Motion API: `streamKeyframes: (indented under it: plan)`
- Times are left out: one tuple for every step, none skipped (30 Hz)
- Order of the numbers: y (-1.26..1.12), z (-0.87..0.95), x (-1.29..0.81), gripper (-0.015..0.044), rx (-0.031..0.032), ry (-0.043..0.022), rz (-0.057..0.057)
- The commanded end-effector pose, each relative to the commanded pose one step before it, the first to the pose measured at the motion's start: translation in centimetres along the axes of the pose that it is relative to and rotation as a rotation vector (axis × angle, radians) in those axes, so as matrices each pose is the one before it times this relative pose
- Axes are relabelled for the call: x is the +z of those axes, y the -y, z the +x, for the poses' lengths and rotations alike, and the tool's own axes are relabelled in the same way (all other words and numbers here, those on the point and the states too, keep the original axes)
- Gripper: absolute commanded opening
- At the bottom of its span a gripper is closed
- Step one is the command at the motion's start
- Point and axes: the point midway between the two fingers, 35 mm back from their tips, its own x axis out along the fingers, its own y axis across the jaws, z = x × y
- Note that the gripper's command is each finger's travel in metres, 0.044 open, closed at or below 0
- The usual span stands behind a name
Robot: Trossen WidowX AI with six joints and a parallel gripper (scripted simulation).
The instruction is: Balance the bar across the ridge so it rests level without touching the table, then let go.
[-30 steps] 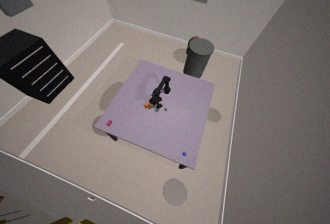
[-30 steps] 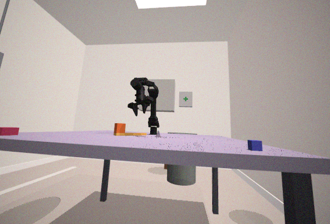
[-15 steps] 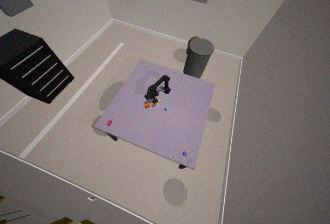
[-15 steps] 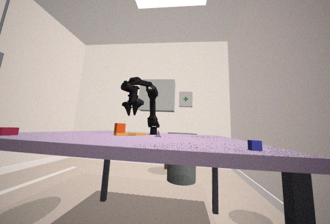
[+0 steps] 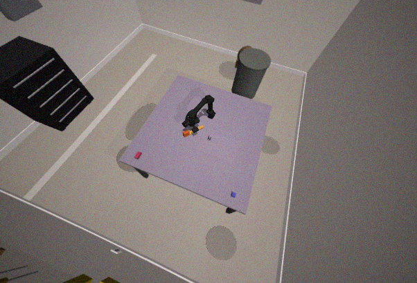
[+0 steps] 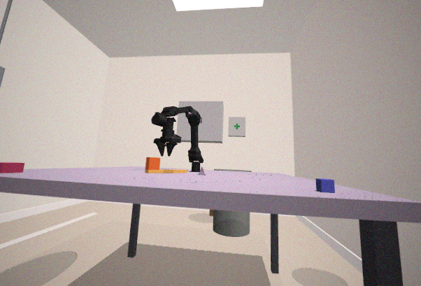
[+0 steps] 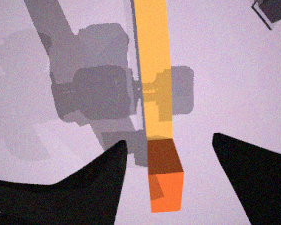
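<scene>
The bar is a thin yellow-orange strip lying flat on the table, with an orange block on one end. The small grey ridge stands on the table beside the bar's far end, not under it; a dark part of it shows in the wrist view at the top right. My gripper is open and empty, pointing down above the bar. In the wrist view the block end of the bar shows between the fingers, well below them.
The purple table also carries a crimson block near its left front corner and a blue cube near its right front corner. A grey bin stands on the floor behind the table.
</scene>
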Motion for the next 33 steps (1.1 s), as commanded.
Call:
streamKeyframes:
  plan:
    - [-0.117,2.658,0.171,0.0315,0.00632,0.01029,-0.0030]
    - [-0.018,0.682,0.070,0.0315,0.00002,0.00007,0.0000]
    - [-0.022,0.678,0.088,0.0315,0.00002,0.00009,0.0000]
    - [-0.027,0.674,0.105,0.0315,0.00003,0.00011,0.0000]
    - [-0.025,0.541,0.098,0.0315,0.00003,0.00010,0.0000]
    - [-0.017,0.326,0.065,0.0315,0.00002,0.00007,0.0000]
    - [-0.006,0.109,0.023,0.0315,0.00001,0.00002,0.0000]
    - [0.000,0.000,0.000,0.0315,0.00000,0.00000,0.0000]
    - [0.000,0.000,0.000,0.0315,0.00000,0.00000,0.0000]
    - [0.000,0.027,-0.001,0.0315,0.00000,0.00000,0.0000]
    - [0.001,0.054,-0.002,0.0315,0.00000,0.00000,0.0000]
    - [0.001,0.077,-0.003,0.0315,0.00000,0.00000,0.0000]
    - [0.001,0.101,-0.004,0.0315,0.00000,0.00000,0.0000]
    - [0.001,0.125,-0.004,0.0315,0.00000,0.00000,0.0000]
    - [0.001,0.149,-0.004,0.0315,0.00000,0.00000,0.0000]
    - [0.001,0.162,-0.003,0.0315,0.00000,0.00000,0.0000]
    - [0.001,0.165,-0.002,0.0315,0.00000,0.00000,0.0000]
    - [0.000,0.165,-0.001,0.0315,0.00000,0.00000,0.0000]
    - [0.000,0.165,0.000,0.0315,0.00000,0.00001,0.0000]
    - [0.000,0.165,0.001,0.0315,0.00000,0.00001,0.0000]
    - [0.000,0.165,0.002,0.0315,0.00000,0.00001,0.0000]
    - [-0.001,0.165,0.003,0.0315,0.00000,0.00001,0.0000]
    - [-0.001,0.164,0.004,0.0315,0.00000,0.00001,0.0000]
    - [-0.001,0.164,0.005,0.0315,0.00000,0.00001,0.0000]
    - [-0.001,0.164,0.006,0.0315,0.00000,0.00001,0.0000]
    - [-0.002,0.164,0.007,0.0315,0.00000,0.00001,0.0000]
    - [-0.002,0.133,0.006,0.0315,0.00000,0.00001,0.0000]
    - [-0.001,0.080,0.004,0.0315,0.00000,0.00001,0.0000]
    - [0.000,0.027,0.001,0.0315,0.00000,0.00000,0.0000]
    - [0.000,0.000,0.000,0.0315,0.00000,0.00000,0.0000]
    - [0.000,0.000,0.000,0.0315,0.00000,0.00000,0.0000]
    - [0.000,0.000,0.000,0.0315,0.00000,0.00000,0.0000]
    - [0.000,0.000,0.000,0.0315,0.00000,0.00000,0.0000]
